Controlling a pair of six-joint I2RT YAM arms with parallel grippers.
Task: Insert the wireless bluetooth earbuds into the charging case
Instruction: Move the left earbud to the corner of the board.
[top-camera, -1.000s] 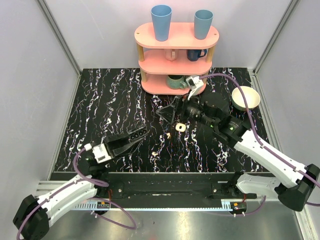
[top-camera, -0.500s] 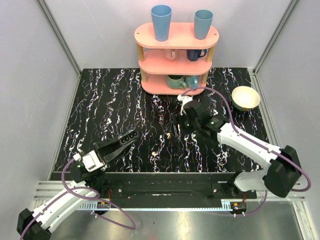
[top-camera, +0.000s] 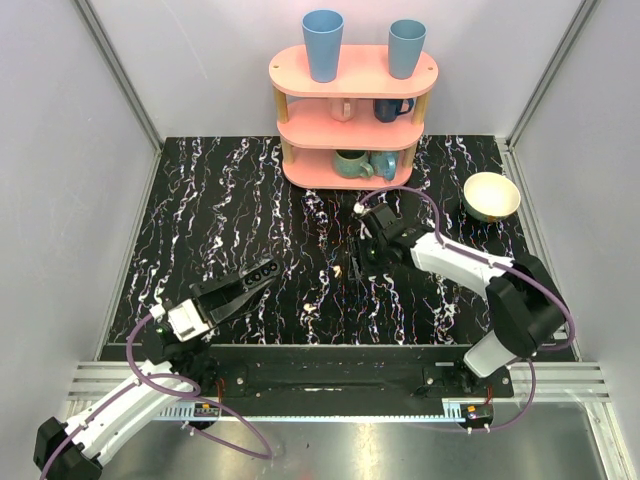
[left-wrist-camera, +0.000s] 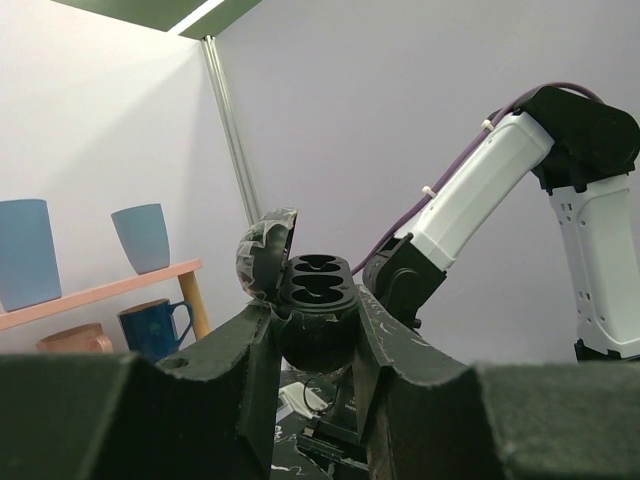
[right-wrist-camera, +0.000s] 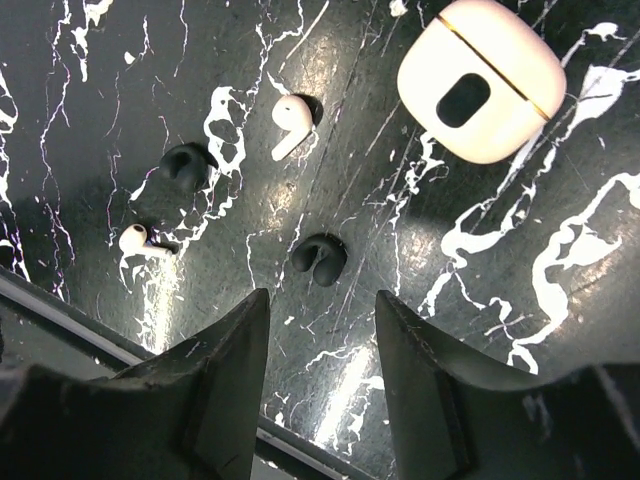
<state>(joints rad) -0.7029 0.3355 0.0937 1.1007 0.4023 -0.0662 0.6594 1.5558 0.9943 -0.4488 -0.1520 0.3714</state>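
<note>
Top external view gives the layout: the black marble table (top-camera: 200, 200) is walled by pale panels on three sides, and the pink shelf (top-camera: 352, 70) stands at its far edge with two blue cups (top-camera: 323, 45) on top. The cream bowl (top-camera: 491, 195) sits near the right rim, well apart from both grippers.

The left arm reaches in from the near left corner. Bare marble lies between it and the shelf, and between it and the left wall. The left gripper (top-camera: 262, 277) is pinched on a dark charging case (left-wrist-camera: 318, 295) with its lid swung up and two sockets showing.

The right arm folds back over mid-table. The right gripper (right-wrist-camera: 320, 315) hangs above the marble with its fingers spread and nothing between them. Below it lies a cream-white case (right-wrist-camera: 480, 78) with a dark oval on its face, close to the upper right edge of the right wrist view.

The wireless bluetooth earbuds lie loose on the table — one earbud (right-wrist-camera: 290, 125) left of the cream-white case and apart from it, the other earbud (right-wrist-camera: 135, 240) further left. Two small black pieces (right-wrist-camera: 320, 258) lie among them.
</note>
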